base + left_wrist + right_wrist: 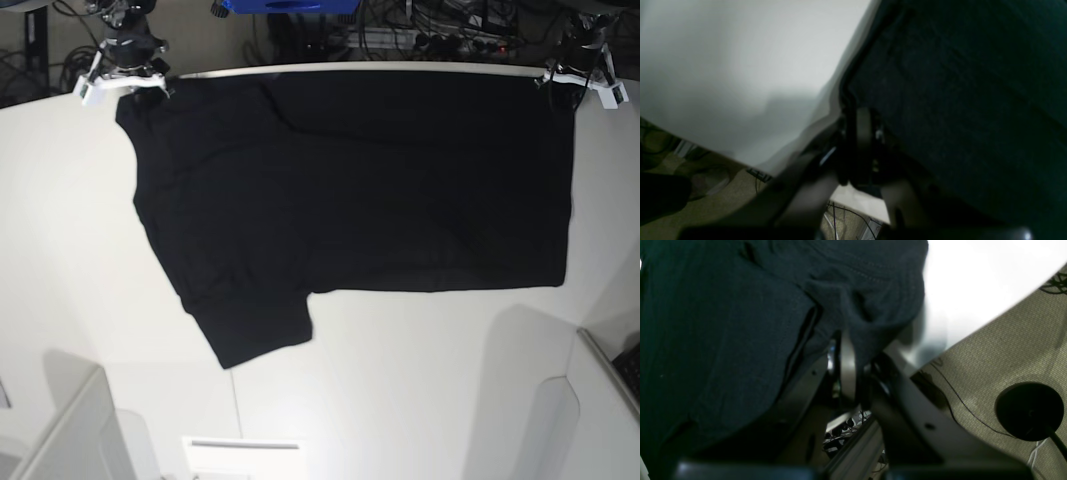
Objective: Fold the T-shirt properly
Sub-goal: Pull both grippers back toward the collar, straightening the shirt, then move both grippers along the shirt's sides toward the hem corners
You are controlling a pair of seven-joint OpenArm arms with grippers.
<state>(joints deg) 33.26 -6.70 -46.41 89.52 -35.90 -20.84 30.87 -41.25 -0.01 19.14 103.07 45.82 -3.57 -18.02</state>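
The black T-shirt (350,180) lies spread flat on the white table (400,380), one sleeve pointing to the front left; no print shows. My right gripper (150,85) is at the shirt's far left corner. In the right wrist view it (846,366) is shut on bunched black cloth (723,323). My left gripper (562,82) is at the far right corner. In the left wrist view it (857,133) is shut on the shirt's edge (957,100), at the table's far edge.
Both grippers sit at the table's far edge (350,68), with cables and floor beyond. A black round base (1028,411) stands on the floor. White panels rise at the front left (70,430) and front right (600,400).
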